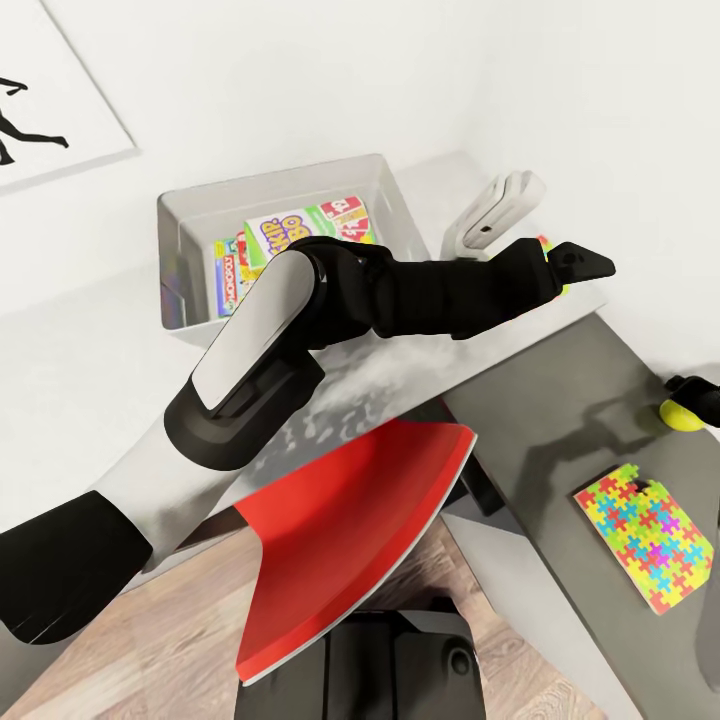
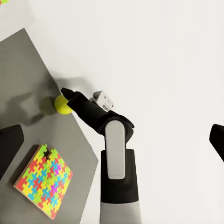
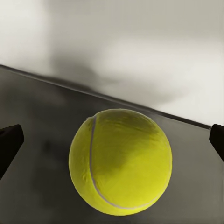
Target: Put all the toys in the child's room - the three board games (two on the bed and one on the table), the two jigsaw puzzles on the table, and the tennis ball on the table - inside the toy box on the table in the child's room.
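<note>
Right gripper (image 3: 112, 140): fingers spread wide, one dark tip at each edge of the right wrist view, nothing touching either tip.
Tennis ball (image 3: 120, 161): yellow-green with a white seam, resting on the grey table (image 3: 37, 186), centred in the gap between the right gripper's fingers and close ahead of it; in the left wrist view it (image 2: 61, 104) sits right at the tip of the right arm, by the table edge next to the wall. In the head view it (image 1: 682, 412) shows at the far right with the right gripper's dark parts just beside it.
Left gripper (image 2: 112, 140): jaws wide apart, empty, held above the table and looking down on it; in the head view the left arm reaches forward past the toy box.
Jigsaw puzzle (image 1: 647, 535): multicoloured, lying flat on the table, near the right gripper but apart from the ball; it (image 2: 43, 180) lies well away from the left gripper.
Toy box (image 1: 190, 215): grey open bin beside the left forearm, well apart from the right gripper.
Board games (image 1: 290, 235): colourful boxes lying inside the toy box, partly hidden by the left arm.
</note>
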